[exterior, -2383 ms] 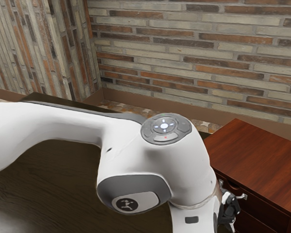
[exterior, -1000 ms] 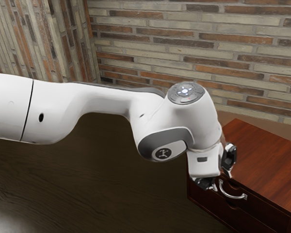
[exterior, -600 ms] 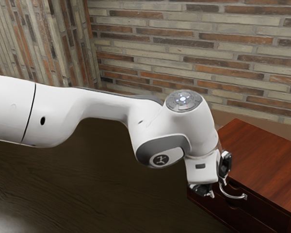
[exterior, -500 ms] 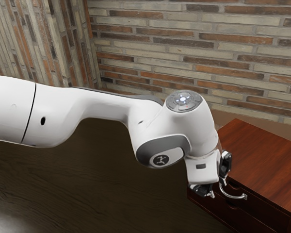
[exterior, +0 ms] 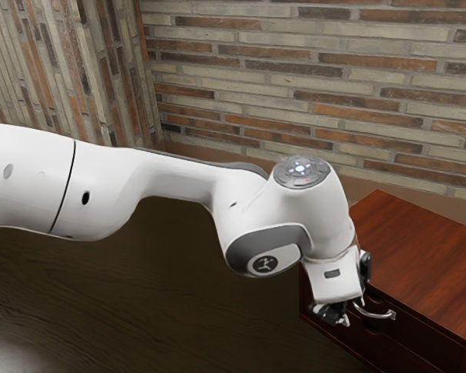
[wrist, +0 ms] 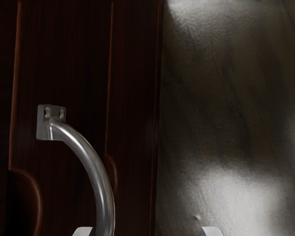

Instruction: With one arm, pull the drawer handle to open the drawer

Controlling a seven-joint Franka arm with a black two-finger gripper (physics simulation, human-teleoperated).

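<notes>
The dark wood-grain table point(exterior: 140, 311) carries one reddish-brown drawer cabinet point(exterior: 419, 249), standing at the exterior view's right edge.

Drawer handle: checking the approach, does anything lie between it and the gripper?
Nothing; in the wrist view the handle curves bare to the gripper, beside one fingertip.

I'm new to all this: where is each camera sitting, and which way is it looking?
Exterior view: beside the arm, facing the brick wall and wooden cabinet across a dark table; the white arm shows, coming in from the exterior view's left.
Wrist view: on the arm's hand, facing the drawer front closely; two fingertips show, apart, with the metal handle between them.
Shared: the handle and drawer front.
</notes>
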